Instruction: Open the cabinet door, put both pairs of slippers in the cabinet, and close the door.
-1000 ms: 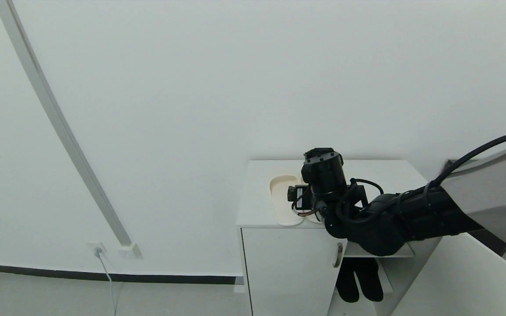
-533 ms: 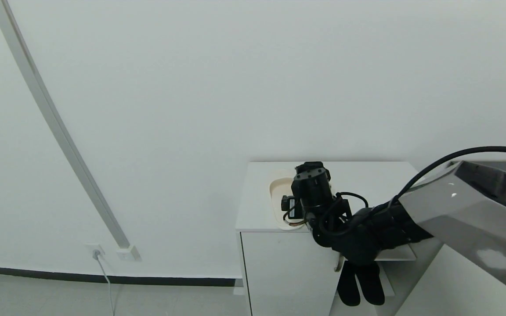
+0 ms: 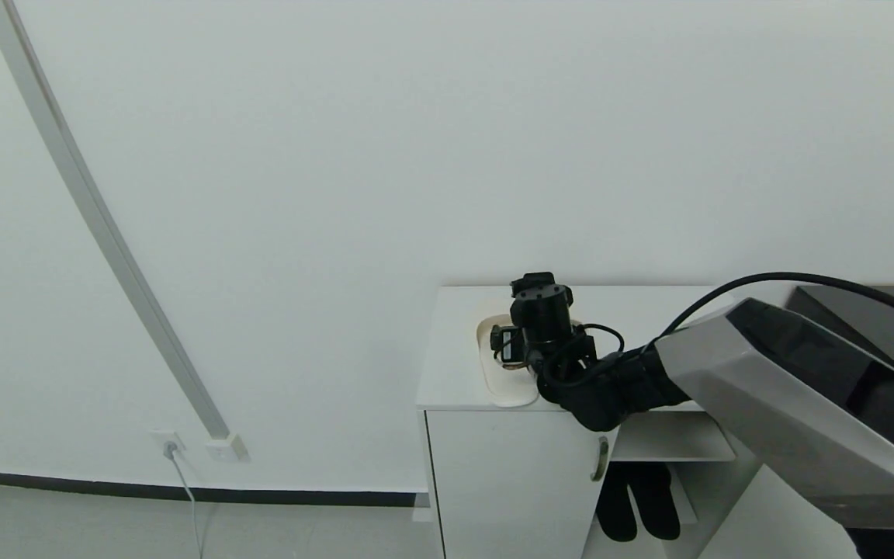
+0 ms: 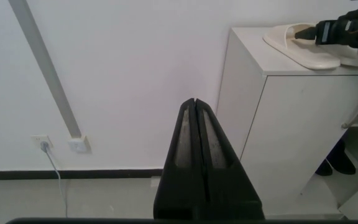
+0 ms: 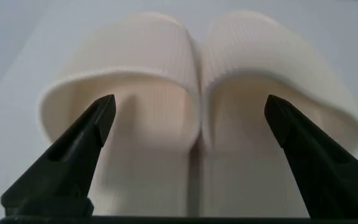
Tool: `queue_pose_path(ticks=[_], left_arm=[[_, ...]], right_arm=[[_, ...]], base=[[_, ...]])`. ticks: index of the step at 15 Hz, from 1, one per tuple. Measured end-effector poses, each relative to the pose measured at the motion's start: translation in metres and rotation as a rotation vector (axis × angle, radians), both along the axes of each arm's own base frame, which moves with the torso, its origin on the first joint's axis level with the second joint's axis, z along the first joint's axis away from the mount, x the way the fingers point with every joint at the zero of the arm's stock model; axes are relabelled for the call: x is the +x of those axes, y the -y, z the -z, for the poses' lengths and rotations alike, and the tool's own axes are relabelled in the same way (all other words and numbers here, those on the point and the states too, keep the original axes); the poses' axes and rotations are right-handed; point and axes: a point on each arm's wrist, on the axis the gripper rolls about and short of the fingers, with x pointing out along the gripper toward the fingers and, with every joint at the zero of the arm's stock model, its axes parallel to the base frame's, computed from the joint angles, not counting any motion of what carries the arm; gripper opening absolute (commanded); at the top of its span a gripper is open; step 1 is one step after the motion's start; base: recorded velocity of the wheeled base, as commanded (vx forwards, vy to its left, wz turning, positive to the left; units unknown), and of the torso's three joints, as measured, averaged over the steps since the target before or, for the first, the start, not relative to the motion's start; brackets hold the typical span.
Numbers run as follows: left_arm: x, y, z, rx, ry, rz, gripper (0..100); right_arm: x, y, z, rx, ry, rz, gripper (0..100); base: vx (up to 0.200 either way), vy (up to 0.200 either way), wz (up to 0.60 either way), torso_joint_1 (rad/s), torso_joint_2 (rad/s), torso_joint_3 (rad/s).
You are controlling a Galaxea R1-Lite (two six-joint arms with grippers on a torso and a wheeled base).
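Note:
A pair of cream slippers (image 3: 503,382) lies side by side on top of the white cabinet (image 3: 462,373). My right gripper (image 3: 526,365) hangs just over them; in the right wrist view it is open (image 5: 188,143), one black finger at the opening of each cream slipper (image 5: 197,93). A pair of black slippers (image 3: 637,503) stands inside the cabinet on its lower right shelf. My left gripper (image 4: 194,104) is shut on nothing, low and well to the left of the cabinet (image 4: 291,124), with the cream slippers (image 4: 303,51) and black slippers (image 4: 337,163) farther off.
The cabinet's left door (image 3: 509,481) with its metal handle (image 3: 601,458) is closed; the right side stands open, showing a shelf (image 3: 668,439). A wall socket with a plugged cable (image 3: 171,446) and a slanted grey trunking strip (image 3: 98,217) are on the wall to the left.
My right arm has stretched farther forward and to the left over the cabinet top, bringing the open gripper onto the cream slippers. The slippers have not moved.

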Motion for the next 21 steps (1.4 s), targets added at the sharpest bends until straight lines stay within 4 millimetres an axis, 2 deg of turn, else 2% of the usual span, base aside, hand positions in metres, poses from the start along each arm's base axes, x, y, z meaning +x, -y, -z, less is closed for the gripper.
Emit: queue_pose_path(ticks=[3, 4, 11, 14, 17, 21], left_arm=[[0.000, 0.000, 0.000, -0.004, 0.000, 0.000, 0], [0.000, 0.000, 0.000, -0.004, 0.000, 0.000, 0], [0.000, 0.000, 0.000, -0.004, 0.000, -0.001, 0], [0.000, 0.000, 0.000, -0.004, 0.000, -0.001, 0], [0.000, 0.000, 0.000, -0.004, 0.000, -0.002, 0], [0.000, 0.000, 0.000, -0.003, 0.000, -0.002, 0]], right_arm=[[0.018, 0.001, 0.003, 0.006, 0.025, 0.010, 100], [0.021, 0.001, 0.005, 0.007, 0.028, 0.014, 0], [0.025, 0.001, 0.013, 0.004, 0.022, 0.018, 0], [0.020, 0.002, 0.008, 0.004, 0.020, 0.015, 0], [0.001, 0.010, -0.014, 0.010, 0.017, -0.013, 0], [-0.051, 0.030, -0.043, 0.020, 0.003, -0.101, 0]], base=[[0.000, 0.000, 0.00, 0.000, 0.00, 0.000], [0.000, 0.000, 0.00, 0.000, 0.00, 0.000], [0.000, 0.000, 0.00, 0.000, 0.00, 0.000], [0.000, 0.000, 0.00, 0.000, 0.00, 0.000], [0.000, 0.000, 0.00, 0.000, 0.00, 0.000], [0.000, 0.000, 0.00, 0.000, 0.00, 0.000]])
